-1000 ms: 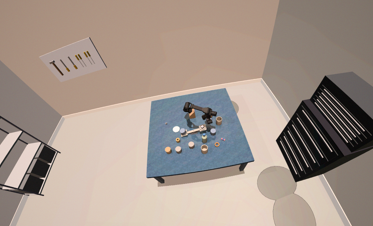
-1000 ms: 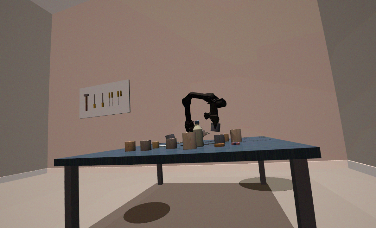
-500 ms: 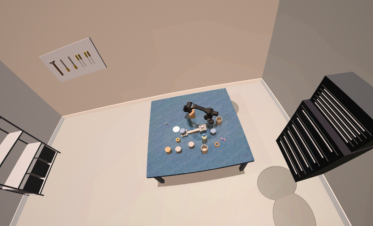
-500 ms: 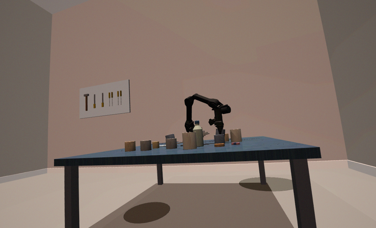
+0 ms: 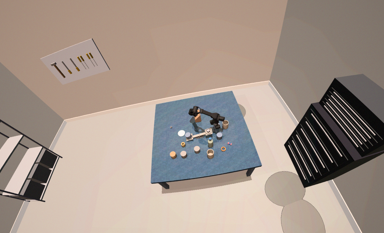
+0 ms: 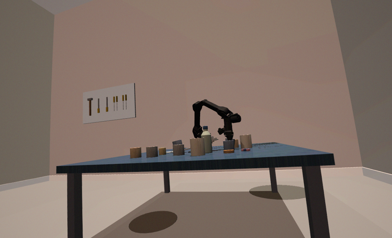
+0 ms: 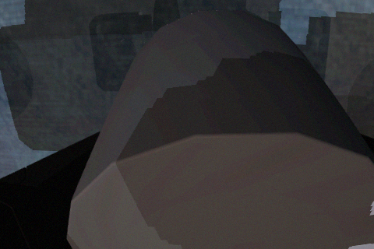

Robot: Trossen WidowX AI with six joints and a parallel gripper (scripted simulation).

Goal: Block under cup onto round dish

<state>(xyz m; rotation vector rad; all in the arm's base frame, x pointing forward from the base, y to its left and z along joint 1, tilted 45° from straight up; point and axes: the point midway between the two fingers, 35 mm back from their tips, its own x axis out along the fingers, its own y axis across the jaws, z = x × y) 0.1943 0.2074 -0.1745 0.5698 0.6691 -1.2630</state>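
Note:
My gripper (image 5: 216, 127) (image 6: 229, 138) (image 7: 221, 142) is shut on a blue-grey cup (image 7: 234, 194), which fills the lower wrist view. It is low over the table, to the right of the balance. The held cup is largely hidden in the top and exterior views; I cannot tell whether it touches the table. The balance (image 5: 198, 135) is tilted, its right end up. A small pale block (image 5: 208, 131) sits uncovered on that right end. The other blue-grey cup (image 5: 188, 135) (image 6: 177, 142) stands tilted on the left end. The white round dish (image 5: 181, 133) lies left of the balance.
A similar blue-grey cup (image 5: 219, 136) (image 6: 228, 144) and a beige cup (image 5: 225, 124) (image 6: 245, 141) stand near the gripper. A bottle (image 5: 210, 143) (image 6: 206, 142) stands in front of the balance. An orange ring (image 5: 223, 150), more cups and a wooden holder (image 5: 197, 118) are also on the table.

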